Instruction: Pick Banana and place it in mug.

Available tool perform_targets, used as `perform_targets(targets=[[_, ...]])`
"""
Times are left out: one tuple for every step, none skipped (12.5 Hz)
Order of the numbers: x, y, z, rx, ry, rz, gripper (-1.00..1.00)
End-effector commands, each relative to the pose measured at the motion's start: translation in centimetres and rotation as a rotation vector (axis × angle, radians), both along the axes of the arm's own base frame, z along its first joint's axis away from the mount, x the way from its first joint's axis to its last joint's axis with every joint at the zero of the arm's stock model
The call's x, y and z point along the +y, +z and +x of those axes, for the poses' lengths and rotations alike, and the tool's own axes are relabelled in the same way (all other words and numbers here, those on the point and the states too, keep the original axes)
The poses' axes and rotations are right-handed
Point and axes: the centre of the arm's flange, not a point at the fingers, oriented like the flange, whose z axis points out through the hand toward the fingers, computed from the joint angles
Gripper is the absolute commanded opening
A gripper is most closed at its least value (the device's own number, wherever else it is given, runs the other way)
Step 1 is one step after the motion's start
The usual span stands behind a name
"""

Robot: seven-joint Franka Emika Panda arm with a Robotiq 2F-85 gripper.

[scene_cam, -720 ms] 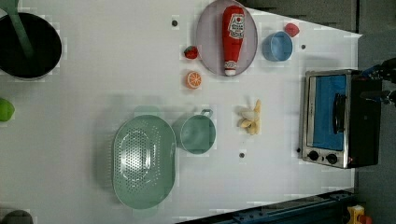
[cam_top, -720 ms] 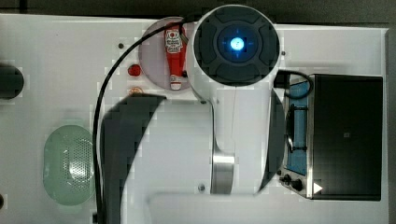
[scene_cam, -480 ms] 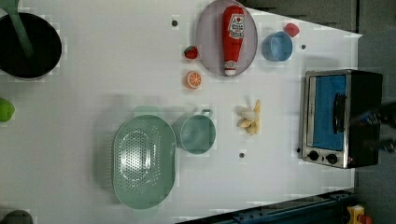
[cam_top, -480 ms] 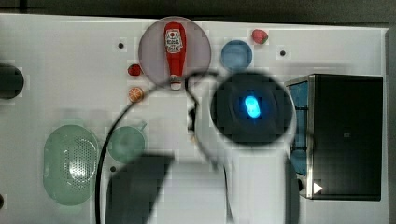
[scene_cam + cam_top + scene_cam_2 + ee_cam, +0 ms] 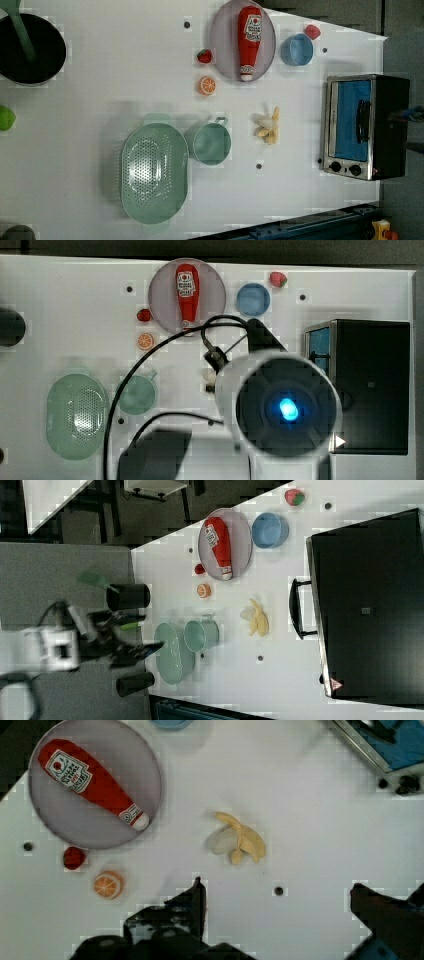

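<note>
White table (image 5: 125, 75) on dark grey floor (image 5: 60, 570).

The red ketchup bottle (image 5: 92, 783) lying on the grey plate (image 5: 137, 755) carries a white label with dark print, but its words cannot be made out in the wrist view, the top view or the left view. On the black toaster oven (image 5: 367, 610), at the right view's lower right, sits a small red-and-white triangular warning sign (image 5: 335, 684). Its symbol is too small to read.
</note>
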Motion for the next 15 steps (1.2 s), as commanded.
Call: perform_targets(targets=[[0.0,-14.5,0.8,0.169,0.096,0.02,1.0],[0.1,-17.3,1.0,0.156,0.15,0.02,1.0],[0.2,-20.0,1.1,0.145,0.211,0.02,1.0],[0.3,-22.7,1.0,0.137,0.279,0.021,1.0],[0.2,-25.3,0.8,0.134,0.356,0.021,1.0],[0.2,-27.5,0.8,0.134,0.445,0.019,1.0],[0.2,-29.5,0.9,0.132,0.532,0.021,1.0],[0.2,-31.4,1.0,0.131,0.621,0.024,1.0],[0.2,-33.1,1.2,0.125,0.694,0.024,1.0],[0.2,-34.7,1.4,0.113,0.735,0.02,1.0],[0.2,-36.1,1.5,0.101,0.744,0.014,1.0],[0.2,-37.4,1.4,0.097,0.744,0.011,1.0],[0.4,-38.6,1.0,0.109,0.747,0.017,1.0],[0.4,-39.5,0.6,0.122,0.747,0.022,1.0],[0.3,-40.2,0.4,0.128,0.746,0.024,1.0]])
